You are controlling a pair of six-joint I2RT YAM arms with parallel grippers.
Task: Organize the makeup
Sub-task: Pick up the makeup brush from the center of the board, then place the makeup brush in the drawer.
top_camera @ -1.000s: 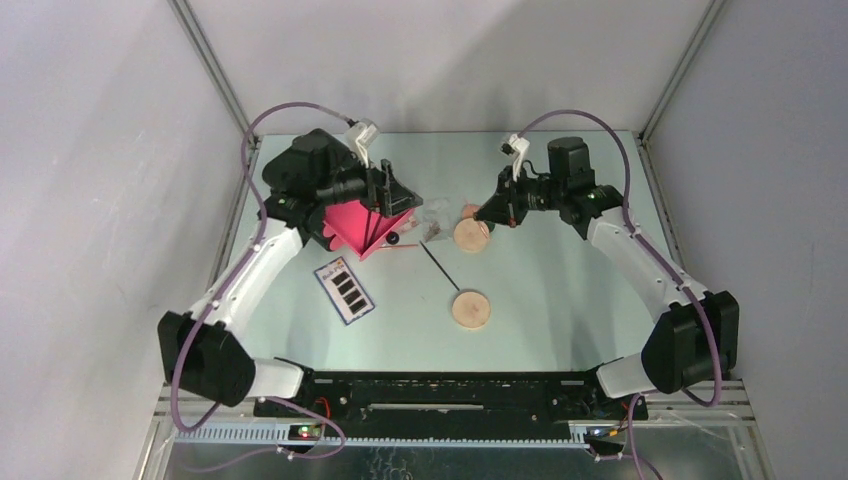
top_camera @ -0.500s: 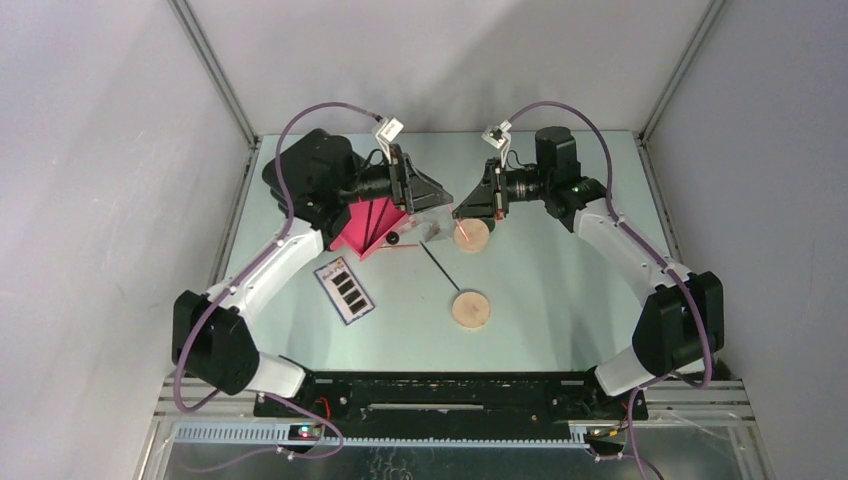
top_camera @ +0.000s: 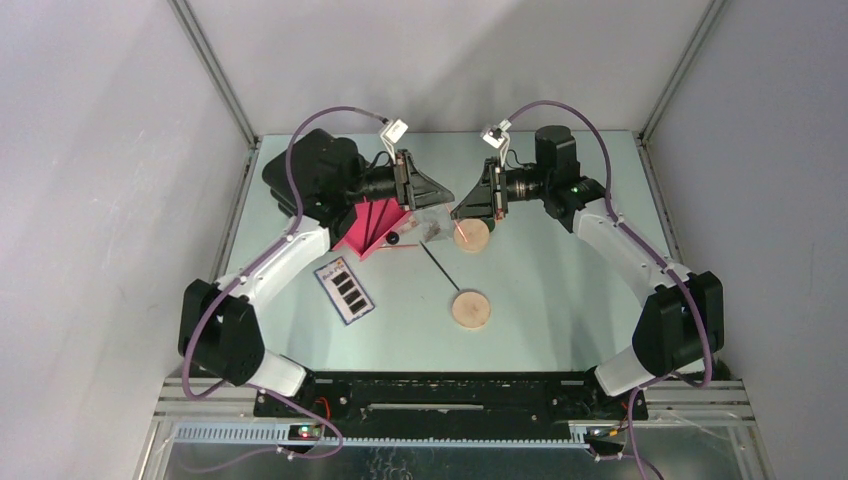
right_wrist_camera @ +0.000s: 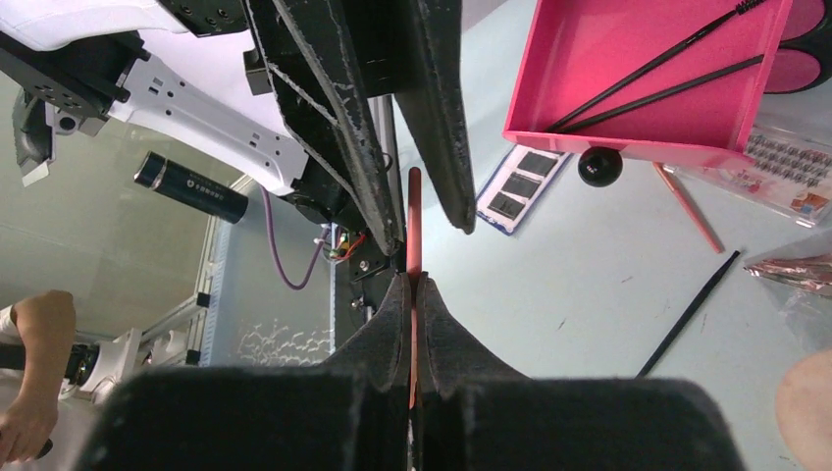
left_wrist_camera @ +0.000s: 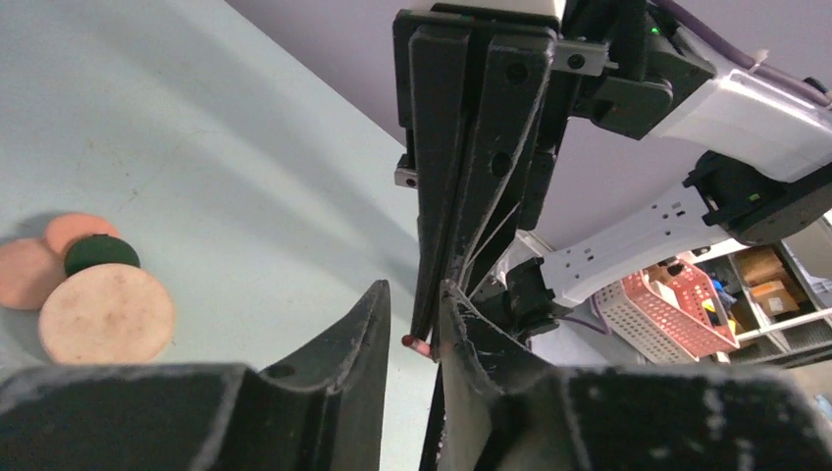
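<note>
Over the middle of the table my two grippers meet tip to tip. My right gripper (right_wrist_camera: 412, 278) (top_camera: 458, 212) is shut on a thin pink stick (right_wrist_camera: 414, 226), which points out toward my left gripper (left_wrist_camera: 417, 294) (top_camera: 446, 205). The stick's red tip (left_wrist_camera: 422, 343) lies between the left jaws, close to the right finger, with a gap still showing on the other side. A tan disc (left_wrist_camera: 106, 314), a dark-green round (left_wrist_camera: 101, 254) and two peach rounds (left_wrist_camera: 29, 273) lie together below. A second tan disc (top_camera: 471, 308), a black stick (top_camera: 440, 266) and the palette (top_camera: 345, 290) rest on the table.
A pink drawer (right_wrist_camera: 638, 69) stands pulled out on the table with two black sticks inside and a black knob (right_wrist_camera: 599, 165) at its front. A second pink stick (right_wrist_camera: 687, 208) and a clear packet (right_wrist_camera: 785, 162) lie next to it.
Both grippers swung toward each other above the table. The left jaws have narrowed around the stick's tip. The right gripper has stayed shut on the stick.
</note>
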